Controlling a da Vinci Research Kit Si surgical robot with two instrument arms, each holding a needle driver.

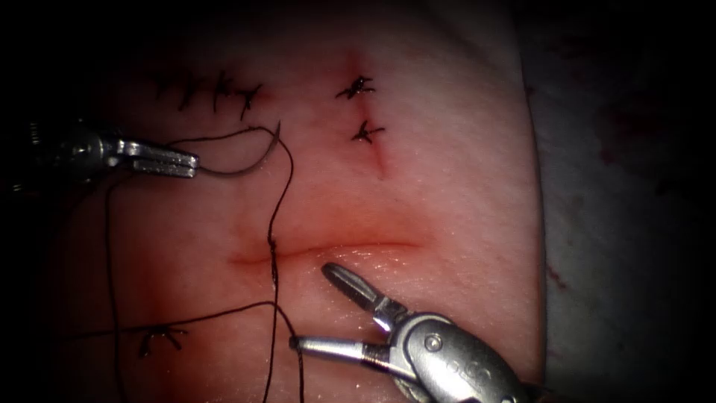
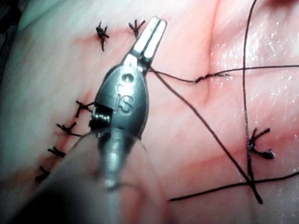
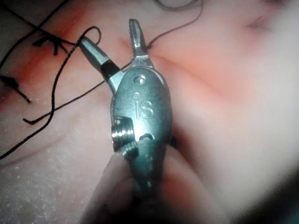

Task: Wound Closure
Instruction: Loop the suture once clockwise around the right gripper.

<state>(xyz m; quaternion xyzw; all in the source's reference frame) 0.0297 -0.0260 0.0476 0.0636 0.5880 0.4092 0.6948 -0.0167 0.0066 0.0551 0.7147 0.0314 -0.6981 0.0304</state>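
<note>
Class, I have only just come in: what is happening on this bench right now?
Two needle drivers work over the tissue with its cut. The left tool, jaws shut, holds the curved needle near one end, clear of the tissue, left of the cut's stitch. The right tool hangs open below the cut, holding nothing. Thread runs through the cut. Finished stitches lie above.

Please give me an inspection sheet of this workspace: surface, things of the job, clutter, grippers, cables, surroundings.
Surface: tissue, open cut running across, red fluid along it.
Job's things: needle off the tissue, held at one end; thread enters the cut near its left end.
Clutter: finished knots with cut ends.
Grippers: left gripper shut on the needle; right gripper open, holds nothing, below the cut.
Cables: nothing seen.
Surroundings: pale cloth right of the tissue.
</note>
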